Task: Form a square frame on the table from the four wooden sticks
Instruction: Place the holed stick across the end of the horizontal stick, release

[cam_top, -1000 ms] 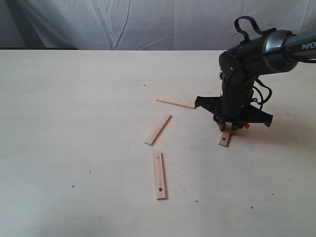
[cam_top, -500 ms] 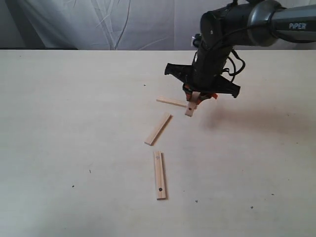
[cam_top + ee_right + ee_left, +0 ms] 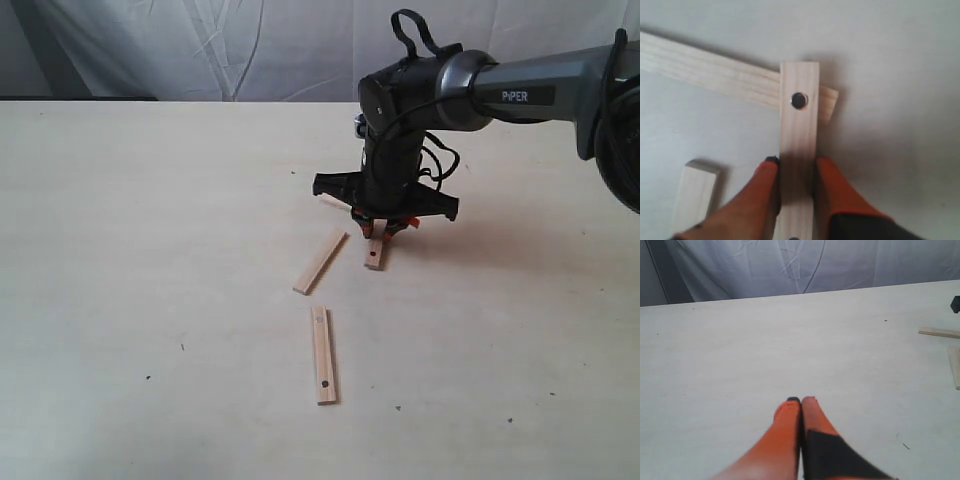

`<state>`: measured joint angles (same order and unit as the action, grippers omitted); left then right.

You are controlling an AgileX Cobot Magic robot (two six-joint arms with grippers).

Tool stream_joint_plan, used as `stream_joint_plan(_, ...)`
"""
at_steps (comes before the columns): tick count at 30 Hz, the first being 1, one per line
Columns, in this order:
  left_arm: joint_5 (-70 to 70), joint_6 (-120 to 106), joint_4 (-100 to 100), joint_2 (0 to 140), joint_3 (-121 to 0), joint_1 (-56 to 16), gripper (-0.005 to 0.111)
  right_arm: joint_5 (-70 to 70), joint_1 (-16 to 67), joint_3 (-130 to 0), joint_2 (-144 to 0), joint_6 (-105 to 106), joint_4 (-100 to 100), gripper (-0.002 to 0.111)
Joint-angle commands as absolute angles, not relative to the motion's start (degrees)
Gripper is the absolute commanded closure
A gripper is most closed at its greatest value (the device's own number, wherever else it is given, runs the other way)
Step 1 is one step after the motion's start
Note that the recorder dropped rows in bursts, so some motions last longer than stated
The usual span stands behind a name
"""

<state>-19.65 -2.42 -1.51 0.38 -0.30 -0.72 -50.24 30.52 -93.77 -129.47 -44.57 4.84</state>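
Corner one forming: held stick (image 3: 799, 125) in right tool (image 3: 796, 161), jaws clamped on its sides, holed end now lapped over end of far stick (image 3: 710, 75) on desk (image 3: 150, 200), roughly square to it. Half a second ago it hung higher, just above that end. Diagonal stick (image 3: 320, 261) and near stick (image 3: 322, 355) unmoved, still to place. Left tool (image 3: 801, 401) closed, empty.

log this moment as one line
right gripper: shut on held stick | held stick: crossing end of second stick | left gripper: shut, empty | other sticks: loose
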Motion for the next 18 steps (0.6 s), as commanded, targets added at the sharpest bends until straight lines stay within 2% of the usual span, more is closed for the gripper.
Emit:
stream_joint_plan(1,-19.1,-2.1,-1.4,0.0,0.0,-0.6,0.107,-51.2,30.6,-94.1,-129.5,-44.7,9.0,0.108)
stream_joint_plan(8,-19.1,-2.1,-1.4,0.0,0.0,-0.6,0.107,-55.8,30.6,-94.1,-129.5,-44.7,18.1,0.108)
stream_joint_plan(18,-19.1,-2.1,-1.4,0.0,0.0,-0.6,0.107,-56.9,29.7,-94.1,-127.5,-40.3,20.8,0.108)
